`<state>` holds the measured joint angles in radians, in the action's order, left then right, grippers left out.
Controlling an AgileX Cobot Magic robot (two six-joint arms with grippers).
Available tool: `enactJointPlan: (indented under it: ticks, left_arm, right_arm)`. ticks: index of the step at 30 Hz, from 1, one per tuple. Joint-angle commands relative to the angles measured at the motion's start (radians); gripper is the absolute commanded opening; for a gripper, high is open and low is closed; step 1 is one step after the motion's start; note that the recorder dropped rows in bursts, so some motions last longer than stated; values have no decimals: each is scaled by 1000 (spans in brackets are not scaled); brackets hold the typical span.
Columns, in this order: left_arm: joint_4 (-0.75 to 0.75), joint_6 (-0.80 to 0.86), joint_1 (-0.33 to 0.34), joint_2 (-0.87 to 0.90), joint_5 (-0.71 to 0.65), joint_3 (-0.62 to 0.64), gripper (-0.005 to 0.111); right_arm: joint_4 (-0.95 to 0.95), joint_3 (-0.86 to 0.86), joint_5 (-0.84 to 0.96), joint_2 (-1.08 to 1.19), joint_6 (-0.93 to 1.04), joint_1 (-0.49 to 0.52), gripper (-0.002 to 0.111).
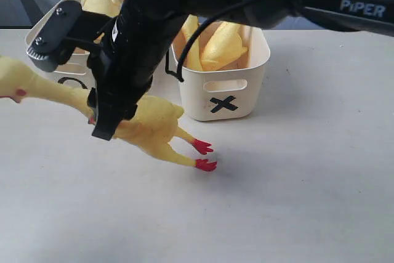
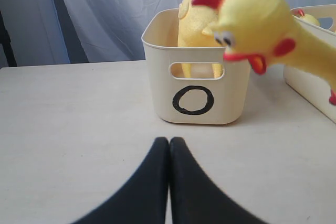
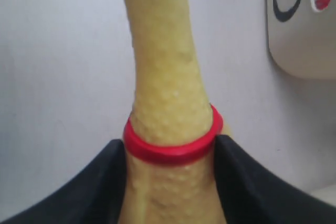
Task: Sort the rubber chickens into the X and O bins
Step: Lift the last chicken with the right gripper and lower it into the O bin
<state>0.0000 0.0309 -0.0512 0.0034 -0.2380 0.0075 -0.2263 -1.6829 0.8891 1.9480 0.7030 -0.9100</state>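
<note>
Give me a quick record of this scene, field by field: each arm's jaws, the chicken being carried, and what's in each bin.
left jaws: shut, empty, facing the O bin
right jaws: shut on the held chicken at its red neck ring
held chicken: stretched out in front of the bins, head raised near the O bin
O bin: holds upright chicken, neck sticking out
X bin: holds two chickens, it seems

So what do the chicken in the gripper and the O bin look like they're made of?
Chicken: probably soft rubber or vinyl; matte yellow, pimpled skin, with a glossier red ring where the right gripper clamps it. O bin: likely hard moulded plastic; smooth cream walls with a faint sheen and rounded corners.
</note>
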Motion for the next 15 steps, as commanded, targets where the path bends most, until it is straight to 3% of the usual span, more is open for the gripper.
enactJointPlan:
  ticks: [1,10,15]
  left_arm:
    - [0,-2,-11,-3,7,-7,0]
    - [0,-2,-11,-3,7,-7,0]
    - [0,-2,-11,-3,7,-7,0]
  right_arm:
    - [-55,3,-58,-74,0,1,-1]
    - [-125,3,-241,-171,-27,1,-1]
    - [-127,3,-540,-180,-179,1,-1]
